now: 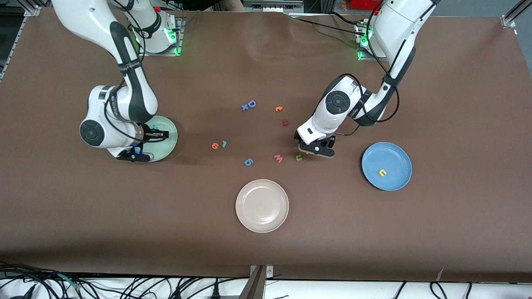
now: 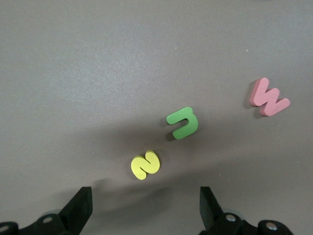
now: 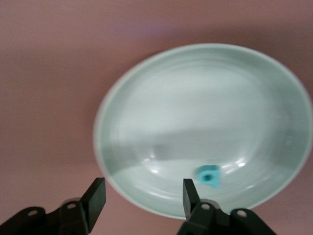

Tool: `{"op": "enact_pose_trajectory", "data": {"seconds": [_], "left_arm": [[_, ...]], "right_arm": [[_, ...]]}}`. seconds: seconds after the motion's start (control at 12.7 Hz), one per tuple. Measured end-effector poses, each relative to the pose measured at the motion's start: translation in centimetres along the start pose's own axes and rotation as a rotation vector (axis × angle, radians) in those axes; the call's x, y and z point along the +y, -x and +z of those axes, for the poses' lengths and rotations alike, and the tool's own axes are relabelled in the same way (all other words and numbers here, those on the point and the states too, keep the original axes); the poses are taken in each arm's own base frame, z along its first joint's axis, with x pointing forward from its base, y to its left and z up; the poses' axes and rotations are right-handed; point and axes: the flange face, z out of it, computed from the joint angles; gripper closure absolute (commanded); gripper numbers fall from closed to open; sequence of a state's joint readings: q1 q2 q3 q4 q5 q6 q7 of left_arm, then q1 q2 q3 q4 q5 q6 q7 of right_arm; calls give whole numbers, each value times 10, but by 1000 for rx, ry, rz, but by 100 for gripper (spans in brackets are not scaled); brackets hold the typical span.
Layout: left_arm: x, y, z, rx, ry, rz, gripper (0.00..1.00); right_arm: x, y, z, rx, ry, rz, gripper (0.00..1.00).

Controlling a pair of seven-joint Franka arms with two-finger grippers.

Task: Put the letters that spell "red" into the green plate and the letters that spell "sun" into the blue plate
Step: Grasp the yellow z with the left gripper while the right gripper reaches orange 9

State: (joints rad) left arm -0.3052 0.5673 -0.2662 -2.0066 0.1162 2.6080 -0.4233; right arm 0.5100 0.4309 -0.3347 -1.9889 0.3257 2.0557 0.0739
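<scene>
With fingers apart, the left gripper (image 2: pixel 144 208) hangs over the yellow s (image 2: pixel 145 164) and green u (image 2: pixel 183 122) mid-desk, light, soft foam best pinched across flat edges, while the right gripper (image 3: pixel 142 198), fingers apart, hovers over the green plate (image 3: pixel 146 112) holding a teal letter (image 3: pixel 209 176)

Reference: beige plate (image 1: pixel 262 205). The M (image 1: pixel 278 158), the 6 (image 1: pixel 248 162) and the arch letter (image 1: pixel 299 157) lie farther from the front camera. One letter (image 1: pixel 382 172) lies in the blue plate (image 1: pixel 401 160), toward the left arm's end. One letter (image 3: pixel 209 176) lies in the green plate (image 1: pixel 170 139), toward the right arm's end.

Yellow s (image 2: pixel 145 165) beside green u (image 2: pixel 183 123), pink M (image 2: pixel 268 97)
</scene>
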Motion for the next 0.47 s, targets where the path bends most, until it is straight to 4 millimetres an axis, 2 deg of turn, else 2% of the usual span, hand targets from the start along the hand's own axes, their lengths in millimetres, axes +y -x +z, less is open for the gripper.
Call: {"op": "enact_pose_trajectory", "data": {"seconds": [0.24,0.31,0.47], "left_arm": [[0,0,9,14,-1,20,46],[0,-1,8,23,-10,36,53],[0,-4,6,31,-16,46,53]], "right_arm": [[-61,9,-2,41,-28,58,28],[-77,13,0,60,-32,78,28],[-104,17,5,108,-38,117,28]]}}
